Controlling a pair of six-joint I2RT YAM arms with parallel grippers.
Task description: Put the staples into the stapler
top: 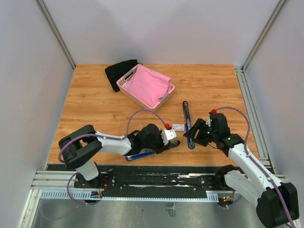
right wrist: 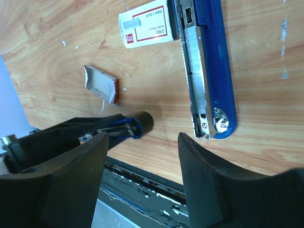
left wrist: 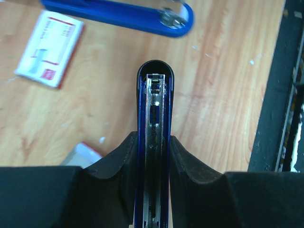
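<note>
Two blue staplers are there, each opened out. One's base with the silver magazine rail (right wrist: 204, 66) lies on the table (top: 187, 124). The other's blue-black top arm with a spring (left wrist: 155, 102) is clamped between my left gripper's (left wrist: 153, 142) fingers, low near the front edge (top: 152, 149). A ridged silvery strip that looks like staples (right wrist: 194, 61) fills the rail. The white carton with red print (right wrist: 145, 23) lies beside the base (top: 178, 127) (left wrist: 50, 47). Its open inner tray (right wrist: 100, 83) lies nearby. My right gripper (right wrist: 142, 142) is open and empty, hovering by the base's near end (top: 194, 133).
A pink basket (top: 124, 81) holding a pink cloth stands at the back centre, with a black cloth (top: 118, 71) behind it. A black rail (top: 161, 175) runs along the table's front edge. Grey walls close in on both sides.
</note>
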